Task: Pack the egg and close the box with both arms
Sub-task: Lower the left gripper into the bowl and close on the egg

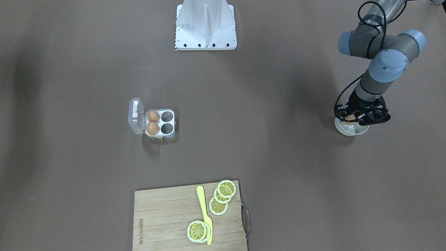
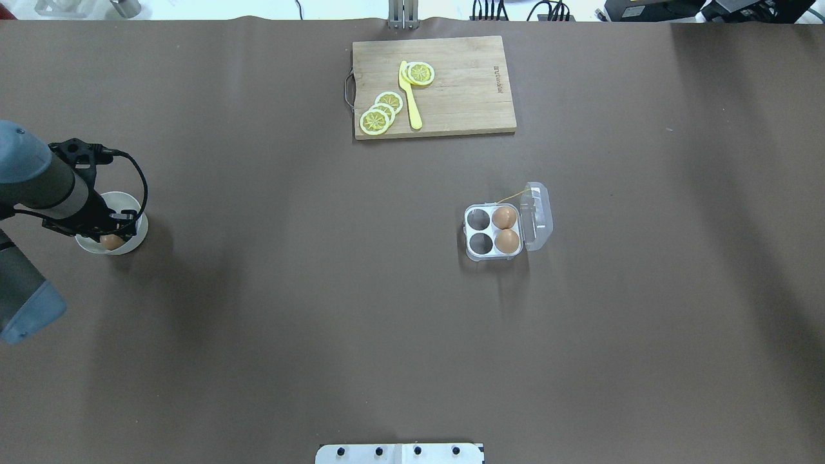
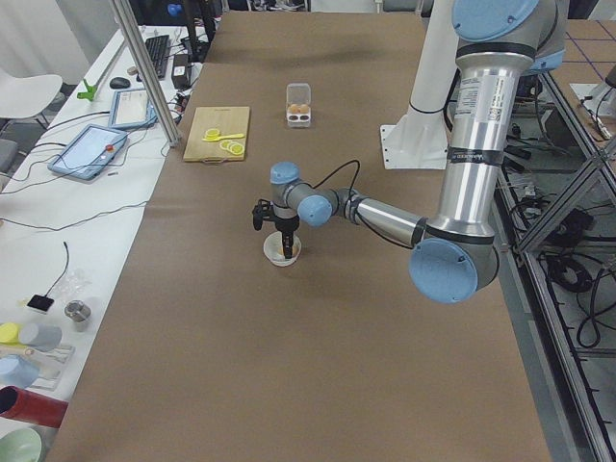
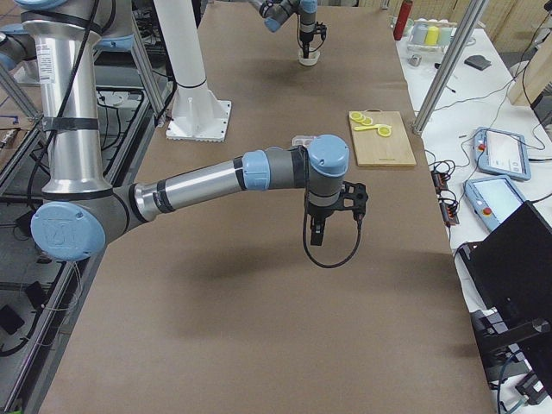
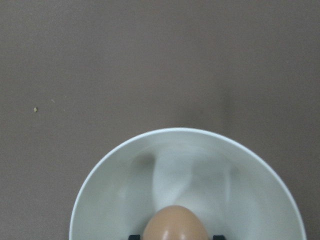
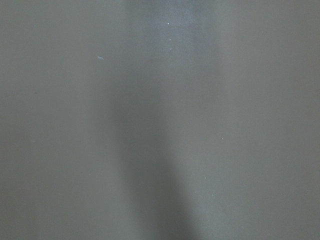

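The clear box lies open on the table, its lid flipped aside, and shows in the overhead view too. Two brown eggs fill the cells next to the lid; the other two cells are empty. A third egg sits in a white bowl far off on my left side. My left gripper reaches down into the bowl, its fingertips closing around that egg. My right gripper hangs above bare table in the exterior right view; I cannot tell if it is open or shut.
A wooden cutting board with lemon slices and a yellow knife lies at the table's far side. The white robot base stands at the near edge. The right wrist view shows only brown table.
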Available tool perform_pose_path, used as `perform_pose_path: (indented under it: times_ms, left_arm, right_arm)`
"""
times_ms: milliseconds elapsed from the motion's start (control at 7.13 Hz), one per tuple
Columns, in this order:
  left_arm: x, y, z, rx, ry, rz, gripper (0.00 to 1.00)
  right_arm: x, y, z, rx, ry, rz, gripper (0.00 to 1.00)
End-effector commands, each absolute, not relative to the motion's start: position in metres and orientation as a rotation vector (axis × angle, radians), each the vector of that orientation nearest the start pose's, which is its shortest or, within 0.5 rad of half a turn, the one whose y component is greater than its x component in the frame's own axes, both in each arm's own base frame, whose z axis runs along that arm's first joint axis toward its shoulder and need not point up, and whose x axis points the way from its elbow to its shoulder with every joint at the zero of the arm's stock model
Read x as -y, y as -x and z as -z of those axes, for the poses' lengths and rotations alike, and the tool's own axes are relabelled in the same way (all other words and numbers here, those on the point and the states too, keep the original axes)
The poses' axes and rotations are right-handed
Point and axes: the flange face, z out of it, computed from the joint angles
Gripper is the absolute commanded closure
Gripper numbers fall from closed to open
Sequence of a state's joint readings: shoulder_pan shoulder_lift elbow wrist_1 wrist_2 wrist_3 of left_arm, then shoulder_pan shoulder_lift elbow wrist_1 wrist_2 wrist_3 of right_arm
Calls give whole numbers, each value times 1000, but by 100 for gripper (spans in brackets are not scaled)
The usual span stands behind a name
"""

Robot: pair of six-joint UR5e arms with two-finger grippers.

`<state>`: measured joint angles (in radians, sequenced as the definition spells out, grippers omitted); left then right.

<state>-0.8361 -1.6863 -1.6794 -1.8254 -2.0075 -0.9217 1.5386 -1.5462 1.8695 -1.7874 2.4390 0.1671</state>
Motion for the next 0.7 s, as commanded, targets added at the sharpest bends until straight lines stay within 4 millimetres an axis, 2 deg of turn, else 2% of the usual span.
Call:
perform_pose_path:
  times_ms: [0,280,421,561]
  left_arm:
    - [478,-308,-528,-643,-9,76,51]
    - [476,-302,-528,-669,-34,71,63]
    - [478,-292,-524,-678,-43,83,72]
    - [467,-272,-512,-690,-72,95,81]
  right_arm:
    - [490,-42,-516,873,-14,-80,0]
    - [490,-42,-516,873,-8,-91,0]
    - [490,-41,-516,873,-8,-90,0]
    - [490,-41,-517,873,-6,-90,0]
